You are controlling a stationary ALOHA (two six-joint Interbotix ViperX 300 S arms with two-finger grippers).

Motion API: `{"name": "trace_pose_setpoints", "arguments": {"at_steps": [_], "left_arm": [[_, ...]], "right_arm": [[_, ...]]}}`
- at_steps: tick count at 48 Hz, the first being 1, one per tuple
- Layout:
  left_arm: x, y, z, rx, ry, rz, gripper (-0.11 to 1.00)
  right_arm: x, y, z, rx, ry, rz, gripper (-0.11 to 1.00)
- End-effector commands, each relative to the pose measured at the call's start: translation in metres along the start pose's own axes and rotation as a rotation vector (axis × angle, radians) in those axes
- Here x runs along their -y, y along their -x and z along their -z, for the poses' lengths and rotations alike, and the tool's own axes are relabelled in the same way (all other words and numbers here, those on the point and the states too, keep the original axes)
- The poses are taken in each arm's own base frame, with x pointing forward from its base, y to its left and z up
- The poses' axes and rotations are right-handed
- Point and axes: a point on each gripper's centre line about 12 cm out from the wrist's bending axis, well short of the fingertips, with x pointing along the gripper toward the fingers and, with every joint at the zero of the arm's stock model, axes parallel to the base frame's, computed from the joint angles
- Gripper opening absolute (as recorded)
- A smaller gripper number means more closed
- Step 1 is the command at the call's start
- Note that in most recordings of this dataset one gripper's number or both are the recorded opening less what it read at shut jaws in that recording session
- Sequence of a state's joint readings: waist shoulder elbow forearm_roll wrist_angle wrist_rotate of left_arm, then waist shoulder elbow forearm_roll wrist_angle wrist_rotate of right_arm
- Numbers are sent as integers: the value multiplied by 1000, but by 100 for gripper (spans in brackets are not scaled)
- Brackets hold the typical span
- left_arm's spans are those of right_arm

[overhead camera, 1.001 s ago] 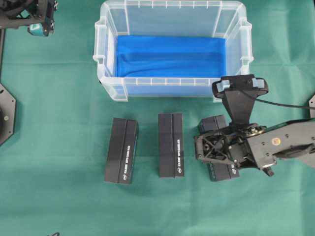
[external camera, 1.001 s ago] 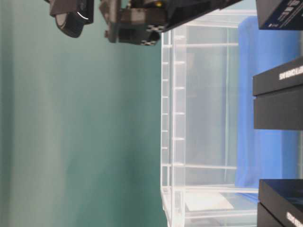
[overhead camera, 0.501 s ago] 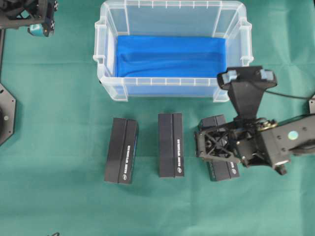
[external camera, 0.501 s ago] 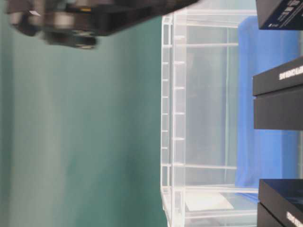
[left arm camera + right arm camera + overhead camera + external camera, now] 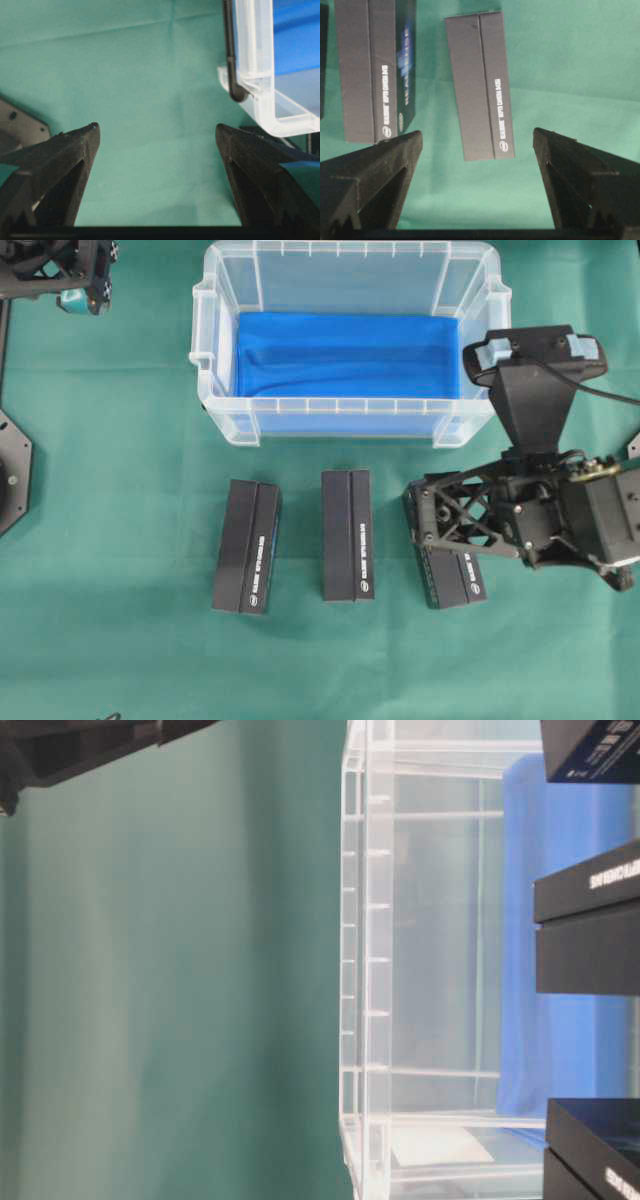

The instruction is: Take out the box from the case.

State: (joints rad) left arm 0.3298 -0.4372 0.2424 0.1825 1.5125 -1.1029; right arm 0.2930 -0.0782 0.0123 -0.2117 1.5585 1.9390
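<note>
Green cloth (image 5: 120, 540) covers the whole work surface. At its far edge stands the case (image 5: 205, 360), a clear plastic bin with a ribbed rim; only a blue lining (image 5: 345, 355) lies on its floor. Three black boxes stand outside it on the cloth, in a row before its near wall: the left box (image 5: 247, 560), the middle box (image 5: 347, 535) and the right box (image 5: 452, 580), each apart from its neighbour. The right gripper (image 5: 477, 150) hangs above the right box with its jaws spread wide and nothing between them; the wrist view shows clear cloth on both sides of the box. The left gripper (image 5: 155, 135) sits at the far left corner, beside the case's corner, jaws likewise released and empty.
</note>
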Motion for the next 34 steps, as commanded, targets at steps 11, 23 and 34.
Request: {"name": "trace_pose_setpoints", "arguments": {"at_steps": [11,23,34], "left_arm": [[2,7,-1,11,6,24,96],[0,7,0,8,5,22,96],[1,7,3,6,-1,24,96]], "right_arm": [[4,14,-5,-8,-8,-29,88],[30,17,-6,-14,-5,-28,88],[65,20,-12,-20,-14,-31,88]]}}
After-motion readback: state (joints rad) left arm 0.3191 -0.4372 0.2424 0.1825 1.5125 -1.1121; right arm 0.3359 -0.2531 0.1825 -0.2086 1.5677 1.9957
